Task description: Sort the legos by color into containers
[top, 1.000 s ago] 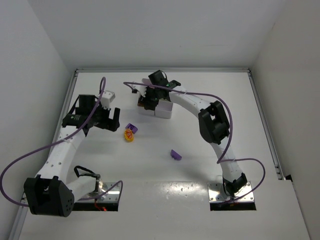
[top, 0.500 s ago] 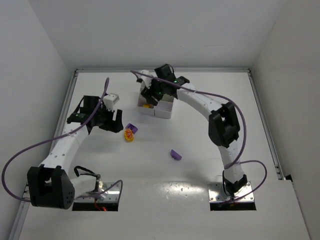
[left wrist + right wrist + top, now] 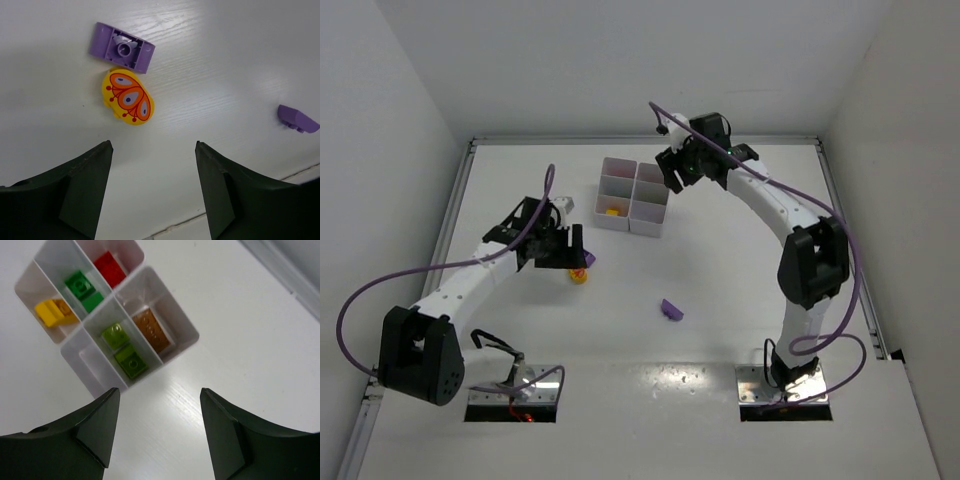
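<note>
The white tray of containers (image 3: 631, 196) stands at the back middle. In the right wrist view its compartments (image 3: 95, 364) hold a yellow lego (image 3: 55, 311), dark green legos (image 3: 80, 286), a red lego (image 3: 110, 267), lime green legos (image 3: 123, 348) and a brown lego (image 3: 152, 330). My right gripper (image 3: 686, 170) (image 3: 160, 392) hangs open and empty just right of the tray. My left gripper (image 3: 568, 254) (image 3: 152, 145) is open over bare table, close to a purple lego (image 3: 121, 47) and a yellow patterned piece (image 3: 128, 96) (image 3: 579, 276). A purple sloped lego (image 3: 671, 310) (image 3: 297, 119) lies further right.
White walls close the table in on the left, back and right. A metal rail (image 3: 845, 240) runs along the right edge. Purple cables loop from both arms. The arm bases (image 3: 515, 395) sit at the near edge.
My right gripper has drawn back from over the tray to its right side. My left gripper has moved right toward the yellow and purple pieces, and its jaws have narrowed.
</note>
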Robot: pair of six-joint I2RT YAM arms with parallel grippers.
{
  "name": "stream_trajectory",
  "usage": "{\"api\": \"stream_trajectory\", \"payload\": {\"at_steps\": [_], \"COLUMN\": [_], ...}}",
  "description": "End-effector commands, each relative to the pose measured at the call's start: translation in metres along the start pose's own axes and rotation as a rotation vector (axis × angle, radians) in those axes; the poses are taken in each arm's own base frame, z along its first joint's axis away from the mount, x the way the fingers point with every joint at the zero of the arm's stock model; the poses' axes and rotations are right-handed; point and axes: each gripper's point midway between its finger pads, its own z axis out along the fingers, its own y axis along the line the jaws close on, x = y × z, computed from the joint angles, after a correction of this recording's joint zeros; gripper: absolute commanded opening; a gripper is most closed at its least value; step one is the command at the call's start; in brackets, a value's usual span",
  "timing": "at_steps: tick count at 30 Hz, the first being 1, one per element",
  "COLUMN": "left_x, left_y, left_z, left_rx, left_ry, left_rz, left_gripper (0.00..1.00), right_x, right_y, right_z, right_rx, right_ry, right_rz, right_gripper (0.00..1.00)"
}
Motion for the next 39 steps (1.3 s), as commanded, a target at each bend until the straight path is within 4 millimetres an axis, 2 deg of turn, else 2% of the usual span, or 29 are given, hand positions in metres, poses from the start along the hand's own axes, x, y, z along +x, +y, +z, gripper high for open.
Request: {"api": "stream_trajectory", "payload": {"at_steps": [1, 2, 4, 5, 12, 15, 20, 22, 27, 32, 37, 39], "left_x": [0.005, 0.005, 0.01, 0.013, 0.03, 0.03, 0.024, 0.013, 0.005, 0.006, 0.015, 0.01], "left_y": [0.002, 0.003, 0.002, 0.002, 0.019, 0.024, 0.028, 0.024, 0.012, 0.009, 0.02, 0.025], "left_z": [-0.001, -0.001, 0.003, 0.006, 0.028, 0.036, 0.049, 0.053, 0.061, 0.068, 0.078, 0.08], "left_rx": [-0.054, -0.054, -0.067, -0.076, -0.187, -0.221, -0.244, -0.231, -0.201, -0.207, -0.261, -0.273], "left_ry": [0.004, 0.004, 0.021, 0.033, 0.112, 0.133, 0.142, 0.128, 0.129, 0.138, 0.168, 0.154], "left_rz": [-0.136, -0.136, -0.174, -0.164, -0.234, -0.246, -0.255, -0.265, -0.27, -0.263, -0.262, -0.268], "left_gripper": [0.72, 0.72, 0.71, 0.71, 0.7, 0.7, 0.68, 0.68, 0.68, 0.68, 0.67, 0.66], "right_x": [-0.013, -0.004, -0.01, -0.003, 0.003, 0.005, 0.011, 0.015, 0.02, 0.02, 0.022, 0.024], "right_y": [-0.002, -0.006, -0.006, -0.009, -0.014, -0.021, -0.019, -0.021, -0.022, -0.024, -0.033, -0.032], "right_z": [-0.027, -0.026, -0.035, -0.034, -0.041, -0.043, -0.044, -0.044, -0.043, -0.044, -0.047, -0.044], "right_rx": [0.033, 0.036, 0.042, 0.046, 0.051, 0.057, 0.039, 0.034, 0.029, 0.02, 0.035, 0.024], "right_ry": [-0.046, -0.027, -0.045, -0.031, -0.03, -0.031, -0.026, -0.019, -0.013, -0.018, -0.016, -0.01], "right_rz": [0.029, 0.038, 0.026, 0.034, 0.045, 0.056, 0.063, 0.07, 0.078, 0.084, 0.096, 0.098], "right_gripper": [0.66, 0.66, 0.66, 0.66, 0.66, 0.66, 0.66, 0.66, 0.66, 0.66, 0.66, 0.66]}}
